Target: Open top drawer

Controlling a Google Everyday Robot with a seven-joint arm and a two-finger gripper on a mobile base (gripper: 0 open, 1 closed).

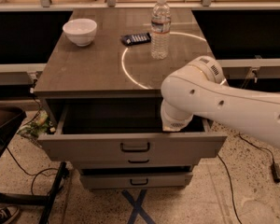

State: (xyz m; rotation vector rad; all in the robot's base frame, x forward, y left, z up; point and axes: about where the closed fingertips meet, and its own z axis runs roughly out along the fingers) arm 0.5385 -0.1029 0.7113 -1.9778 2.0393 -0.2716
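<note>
The top drawer [84, 148] is pulled out, with its deep grey inside showing and its dark loop handle [135, 147] at the centre of the front. My white arm [210, 97] reaches in from the right over the drawer's right part. Its rounded end link [176, 121] hangs just above the drawer's front edge. My gripper is hidden behind this link, over the right side of the open drawer.
Two narrower drawers [138, 180] sit below, the bottom one slightly open. On the cabinet top [93, 69] stand a white bowl [80, 31], a water bottle [160, 27] and a dark flat device [136, 38]. A chair base [18, 195] is at the left and cables [252, 157] lie on the floor at the right.
</note>
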